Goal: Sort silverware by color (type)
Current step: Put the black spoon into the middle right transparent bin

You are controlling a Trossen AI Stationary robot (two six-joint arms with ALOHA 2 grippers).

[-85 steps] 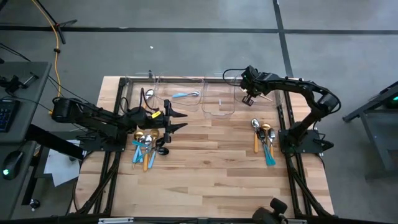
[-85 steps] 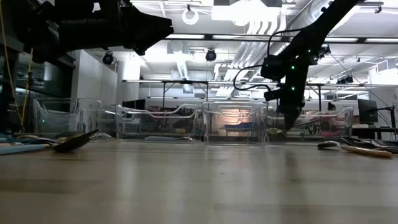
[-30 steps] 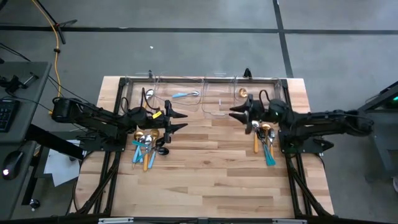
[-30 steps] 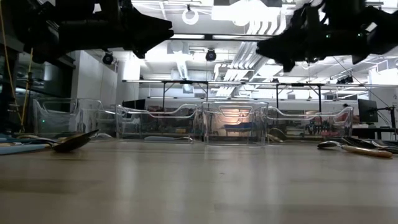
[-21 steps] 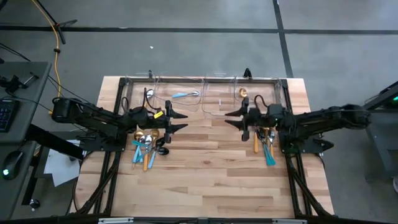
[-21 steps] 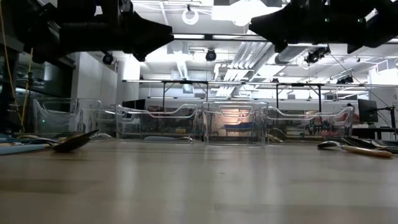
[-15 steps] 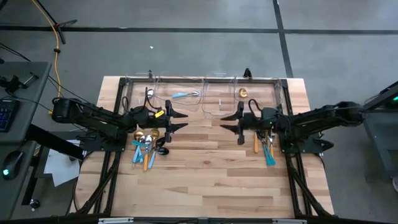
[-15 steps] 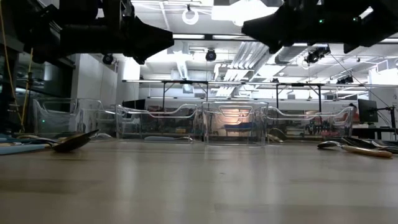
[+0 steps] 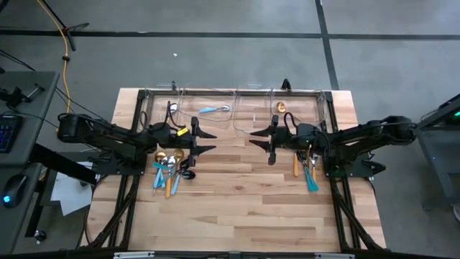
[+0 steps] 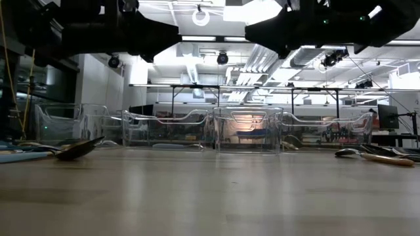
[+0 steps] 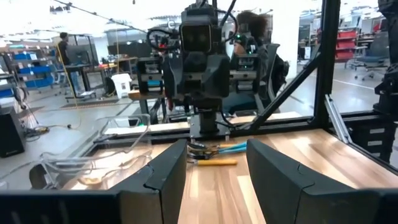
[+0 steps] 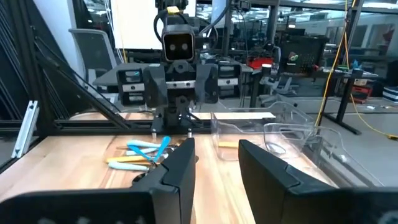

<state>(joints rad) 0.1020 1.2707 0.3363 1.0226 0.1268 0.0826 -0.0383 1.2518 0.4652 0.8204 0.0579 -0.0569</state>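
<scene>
You saw a grey concrete floor (image 9: 230,50) with dark seam lines around the light wooden plank table (image 9: 237,201). At the far left stood a grey desk (image 9: 21,129), and a yellow cable (image 9: 66,43) ran across the floor. Beyond the table, the low view showed a white ceiling with bright light panels (image 10: 197,38), exposed ducts (image 10: 259,59) and long workbenches (image 10: 197,88).

Silverware is lying in two flat piles on the surface: a left cluster (image 9: 169,171) with orange, blue and gold pieces, and a right cluster (image 9: 305,163). One light-blue-handled spoon (image 9: 213,109) and one gold piece (image 9: 279,107) are lying apart behind them.
</scene>
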